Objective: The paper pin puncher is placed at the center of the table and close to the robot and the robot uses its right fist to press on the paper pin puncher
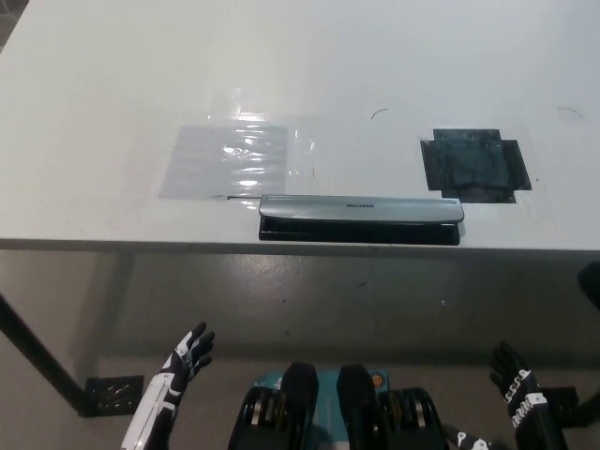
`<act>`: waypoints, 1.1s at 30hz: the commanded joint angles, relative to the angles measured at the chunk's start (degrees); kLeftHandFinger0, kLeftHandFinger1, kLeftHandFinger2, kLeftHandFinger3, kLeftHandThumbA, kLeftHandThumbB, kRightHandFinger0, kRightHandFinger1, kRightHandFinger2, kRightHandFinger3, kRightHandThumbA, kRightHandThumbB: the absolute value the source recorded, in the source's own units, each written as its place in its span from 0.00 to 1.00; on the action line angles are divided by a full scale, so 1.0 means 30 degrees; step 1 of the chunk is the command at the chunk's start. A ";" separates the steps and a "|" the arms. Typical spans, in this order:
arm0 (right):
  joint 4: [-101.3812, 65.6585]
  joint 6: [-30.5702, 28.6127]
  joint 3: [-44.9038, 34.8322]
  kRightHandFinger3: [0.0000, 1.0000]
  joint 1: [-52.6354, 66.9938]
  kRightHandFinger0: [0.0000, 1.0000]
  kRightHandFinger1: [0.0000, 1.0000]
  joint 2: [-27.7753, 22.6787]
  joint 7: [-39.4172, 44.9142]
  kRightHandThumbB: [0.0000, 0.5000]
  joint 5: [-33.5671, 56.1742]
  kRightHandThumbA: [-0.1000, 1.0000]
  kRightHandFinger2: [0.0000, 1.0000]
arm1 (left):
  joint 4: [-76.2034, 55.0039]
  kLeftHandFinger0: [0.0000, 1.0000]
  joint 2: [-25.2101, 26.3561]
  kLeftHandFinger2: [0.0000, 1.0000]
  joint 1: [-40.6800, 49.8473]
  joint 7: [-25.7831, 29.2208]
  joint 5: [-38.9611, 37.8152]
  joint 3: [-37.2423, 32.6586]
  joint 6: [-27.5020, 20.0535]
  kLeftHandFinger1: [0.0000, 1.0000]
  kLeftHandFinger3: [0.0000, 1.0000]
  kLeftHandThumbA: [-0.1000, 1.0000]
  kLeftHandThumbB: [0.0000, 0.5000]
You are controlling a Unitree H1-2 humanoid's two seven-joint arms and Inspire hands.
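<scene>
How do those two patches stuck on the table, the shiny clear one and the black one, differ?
The clear plastic patch is see-through, glossy and wider; the black patch is opaque, dark and smaller, with notched corners. The clear patch lies left of the puncher, the black patch right. Both lie flat on the white table.

puncher [360, 209]: brushed silver metal top, black base | table [112, 75]: matt white | film sheet [228, 159]: glossy clear plastic

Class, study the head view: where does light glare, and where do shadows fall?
Head view: glare streaks the clear plastic sheet; the silver paper pin puncher reflects softly; the floor beneath the table lies in dim shadow; focus is even.
</scene>
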 commanded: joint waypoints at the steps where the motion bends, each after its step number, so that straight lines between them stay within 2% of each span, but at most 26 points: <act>1: -0.0213 -0.1037 0.0103 1.00 0.0155 1.00 1.00 -0.0113 0.0516 0.50 -0.0013 1.00 1.00 | -0.0043 1.00 0.0124 1.00 0.0117 -0.0241 -0.0279 -0.0104 -0.0640 1.00 1.00 1.00 0.51; 6: -0.0017 -0.0964 0.0130 1.00 0.0066 1.00 1.00 -0.0219 0.0842 0.48 0.0154 1.00 1.00 | 0.0005 1.00 0.0130 1.00 0.0044 -0.0208 -0.0206 -0.0102 -0.0686 1.00 1.00 1.00 0.50; 8: -0.0071 -0.0916 0.0112 1.00 0.0091 1.00 1.00 -0.0182 0.0773 0.49 0.0035 1.00 1.00 | -0.0059 1.00 0.0107 1.00 0.0065 -0.0184 -0.0192 -0.0101 -0.0637 1.00 1.00 1.00 0.50; 11: -0.0201 -0.0692 0.0088 1.00 0.0132 1.00 1.00 -0.0181 0.0785 0.55 0.0004 1.00 1.00 | -0.0068 1.00 0.0124 1.00 0.0103 -0.0187 -0.0127 -0.0132 -0.0752 1.00 1.00 1.00 0.45; 15: -0.0396 -0.0465 0.0094 1.00 0.0217 1.00 1.00 -0.0171 0.0826 0.57 0.0002 1.00 1.00 | -0.0094 1.00 0.0138 1.00 0.0160 -0.0078 0.0119 -0.0148 -0.0734 1.00 1.00 1.00 0.46; 24: -0.0898 -0.0360 0.0200 1.00 -0.0145 1.00 1.00 0.0069 0.0841 0.56 -0.0146 1.00 1.00 | 0.0016 1.00 0.0104 1.00 0.0066 -0.0087 -0.0075 -0.0081 -0.0713 1.00 1.00 1.00 0.46; 28: -0.0603 -0.0595 0.0391 1.00 -0.0166 1.00 1.00 0.0146 0.0945 0.55 -0.0173 1.00 1.00 | -0.0067 1.00 0.0122 1.00 0.0080 -0.0090 -0.0041 -0.0088 -0.0687 1.00 1.00 1.00 0.43; 29: -0.0457 -0.0884 0.0401 1.00 -0.0244 1.00 1.00 0.0177 0.0806 0.56 -0.0480 1.00 1.00 | -0.0059 1.00 0.0174 1.00 -0.0046 -0.0116 -0.0013 -0.0090 -0.0649 1.00 1.00 1.00 0.45; 33: 0.0014 -0.1539 0.0349 1.00 -0.0226 1.00 1.00 0.0234 0.0614 0.59 -0.0759 1.00 1.00 | -0.0038 1.00 0.0187 1.00 -0.0094 -0.0151 -0.0081 -0.0083 -0.0616 1.00 1.00 1.00 0.43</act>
